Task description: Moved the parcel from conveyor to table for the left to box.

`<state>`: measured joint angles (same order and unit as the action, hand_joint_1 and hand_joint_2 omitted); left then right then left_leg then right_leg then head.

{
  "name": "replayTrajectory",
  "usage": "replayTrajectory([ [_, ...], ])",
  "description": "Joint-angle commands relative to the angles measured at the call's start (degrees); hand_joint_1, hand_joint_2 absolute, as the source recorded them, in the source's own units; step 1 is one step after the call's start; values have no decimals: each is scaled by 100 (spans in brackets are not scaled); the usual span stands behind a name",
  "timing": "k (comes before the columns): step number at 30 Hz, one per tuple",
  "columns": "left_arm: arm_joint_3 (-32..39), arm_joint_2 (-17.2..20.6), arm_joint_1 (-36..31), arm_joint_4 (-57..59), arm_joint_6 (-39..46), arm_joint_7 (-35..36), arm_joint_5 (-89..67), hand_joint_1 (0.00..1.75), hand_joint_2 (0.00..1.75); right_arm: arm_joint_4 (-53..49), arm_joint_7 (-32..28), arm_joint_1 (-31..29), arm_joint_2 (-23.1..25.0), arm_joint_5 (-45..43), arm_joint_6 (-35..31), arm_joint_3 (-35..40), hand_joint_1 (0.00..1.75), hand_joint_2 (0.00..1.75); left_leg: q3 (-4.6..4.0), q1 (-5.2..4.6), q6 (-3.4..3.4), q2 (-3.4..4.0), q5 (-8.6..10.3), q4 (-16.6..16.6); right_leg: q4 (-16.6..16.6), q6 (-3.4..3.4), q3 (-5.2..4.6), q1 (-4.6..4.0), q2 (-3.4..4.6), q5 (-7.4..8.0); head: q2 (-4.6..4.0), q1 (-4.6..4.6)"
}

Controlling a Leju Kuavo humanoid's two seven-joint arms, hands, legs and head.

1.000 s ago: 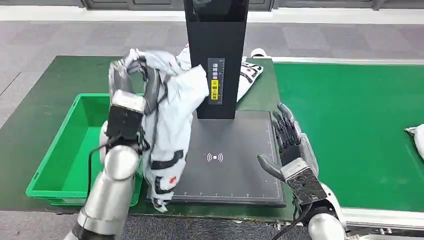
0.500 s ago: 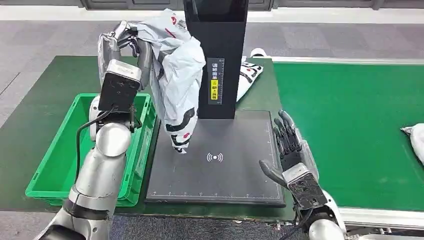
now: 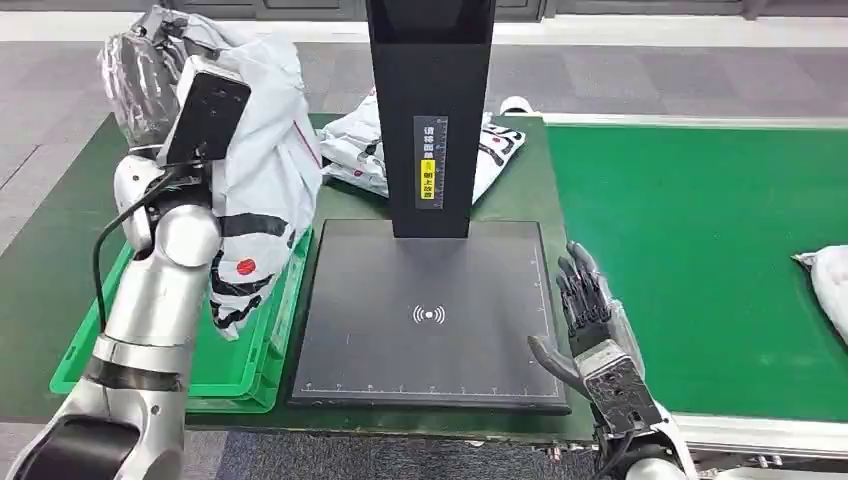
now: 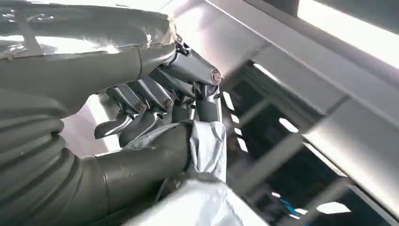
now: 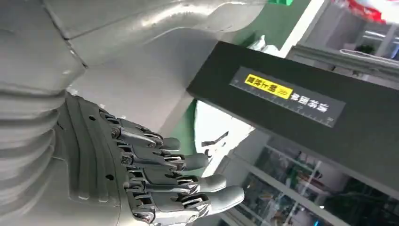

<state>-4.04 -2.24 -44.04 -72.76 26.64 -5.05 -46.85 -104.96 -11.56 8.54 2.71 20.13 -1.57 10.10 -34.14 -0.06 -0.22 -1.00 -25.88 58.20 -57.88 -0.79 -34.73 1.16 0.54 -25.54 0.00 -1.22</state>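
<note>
My left hand is raised high at the far left and grips the top of a white parcel bag with black and red marks. The bag hangs down over the green box, its lower end near the box's right wall. In the left wrist view the fingers are curled around a fold of the white bag. My right hand is held with fingers spread and nothing in it, beside the right edge of the black scanner plate. The right wrist view shows those fingers straight and apart.
A black scanner post stands at the back of the plate. Another white parcel lies behind the post on the green table. On the green conveyor at the right, a further white parcel lies by the edge.
My left arm has swung left and up, carrying the hanging parcel from over the scanner plate to above the green box. My right hand has drawn back slightly towards me.
</note>
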Motion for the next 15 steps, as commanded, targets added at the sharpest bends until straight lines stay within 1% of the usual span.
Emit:
replayTrajectory([
  [1, 796, 417, -85, 954, 25, -57, -151, 175, 175, -210, 62, 234, -196, -16, -55, -349, 0, 175, 22, 4, -4, 15, -3, -12, 15, 7, 21, -7, 4, 0, -2, 2],
  [3, 786, 370, -84, 877, 11, -57, -173, 175, 175, -185, 70, 210, -190, -15, -59, -342, 0, 175, 6, 5, -2, 5, -3, -2, 6, 4, 7, -6, -2, -1, 0, 0],
  [8, 777, 365, -94, 875, 11, -46, -188, 175, 175, -181, 70, 205, -189, -15, -59, -341, 0, 175, 9, 10, -1, 3, -4, -3, 14, 5, 17, -11, -7, 0, 0, 2],
  [15, 924, 540, 448, 767, -248, 20, -341, 175, 175, -259, 198, 204, -80, 72, 1, -432, 0, 175, 20, 3, -4, 15, -5, -14, 15, 8, 20, -5, 6, 0, 0, 2],
])
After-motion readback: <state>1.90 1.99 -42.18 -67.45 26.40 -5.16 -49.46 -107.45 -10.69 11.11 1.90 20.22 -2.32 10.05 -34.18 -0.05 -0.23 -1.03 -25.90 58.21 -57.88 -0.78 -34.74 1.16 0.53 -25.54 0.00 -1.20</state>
